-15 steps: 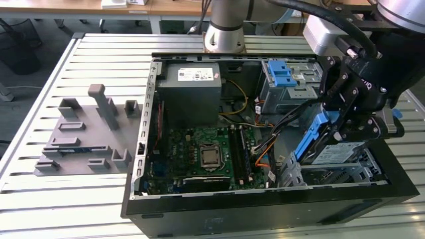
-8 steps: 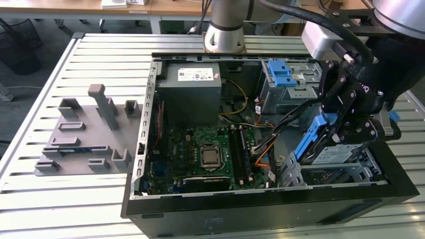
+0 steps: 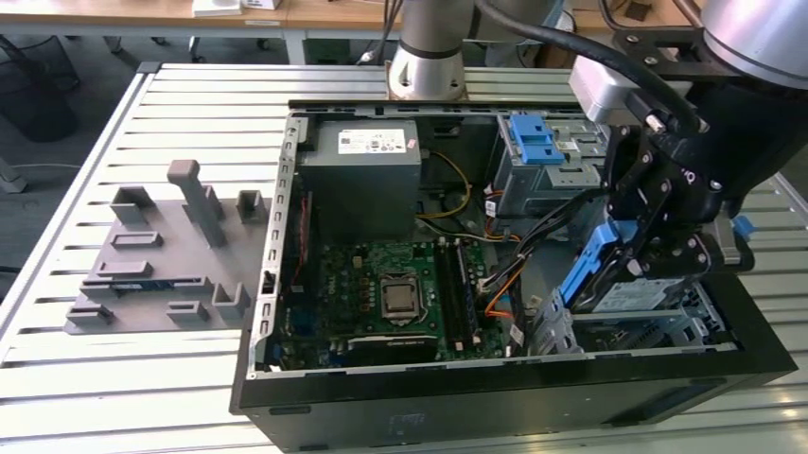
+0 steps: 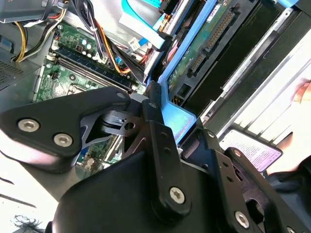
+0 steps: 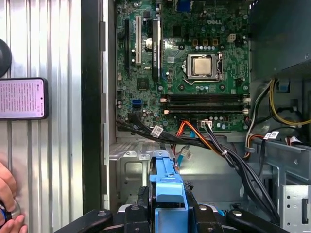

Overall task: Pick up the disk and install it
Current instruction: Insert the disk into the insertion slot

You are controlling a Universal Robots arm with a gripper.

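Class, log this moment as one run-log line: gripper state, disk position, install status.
gripper: shut on disk | disk: held tilted, above drive bay at case's exterior-view right | install: not yet seated

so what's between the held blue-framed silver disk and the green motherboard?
In the first wrist view, a black and orange cable bundle crosses between the blue-framed disk and the green motherboard.

This looks like a robotics lab or test workshop: an open computer case (image 3: 505,284) lies on a slatted aluminium table (image 3: 127,378) beside a grey fixture block (image 3: 165,255), with what seem office desks (image 3: 253,14) behind.
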